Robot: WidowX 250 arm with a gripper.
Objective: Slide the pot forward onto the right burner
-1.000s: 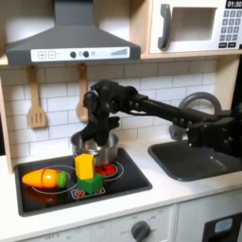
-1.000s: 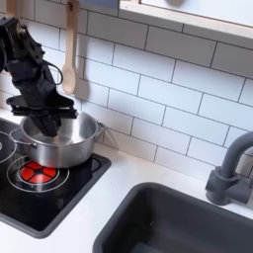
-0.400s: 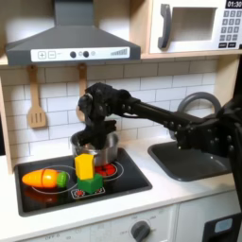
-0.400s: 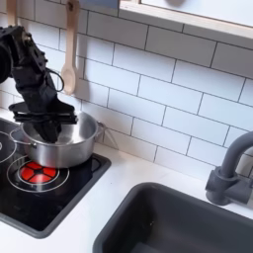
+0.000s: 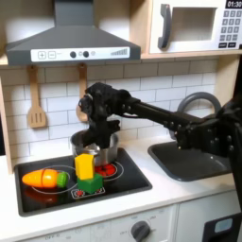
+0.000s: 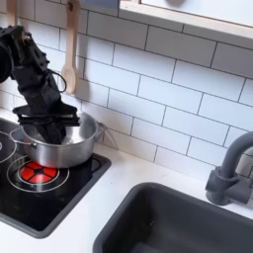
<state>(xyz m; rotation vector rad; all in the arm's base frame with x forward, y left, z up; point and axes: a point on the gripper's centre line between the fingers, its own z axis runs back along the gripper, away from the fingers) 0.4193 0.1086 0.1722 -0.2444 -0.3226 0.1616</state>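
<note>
The shiny silver pot (image 5: 95, 147) (image 6: 59, 144) stands at the back of the black cooktop (image 5: 132, 176), against the tiled wall. My gripper (image 5: 92, 135) (image 6: 45, 123) reaches down from above, and its fingertips dip inside the pot's rim. The pot wall and the black wrist hide the fingers, so their gap cannot be made out. The right burner (image 5: 108, 170) (image 6: 38, 175), a red ring, lies just in front of the pot. A yellow toy block (image 5: 85, 165) stands at the burner's edge on the first exterior view's left.
An orange carrot toy (image 5: 43, 177) and a green toy (image 5: 91, 183) lie on the cooktop's front. A dark sink basin (image 5: 194, 161) (image 6: 183, 222) with a grey faucet (image 6: 233, 168) sits to the right in both exterior views. Wooden utensils (image 6: 69, 59) hang on the wall.
My gripper has sunk lower into the pot and shifted slightly toward the second exterior view's left. The pot stays where it was.
</note>
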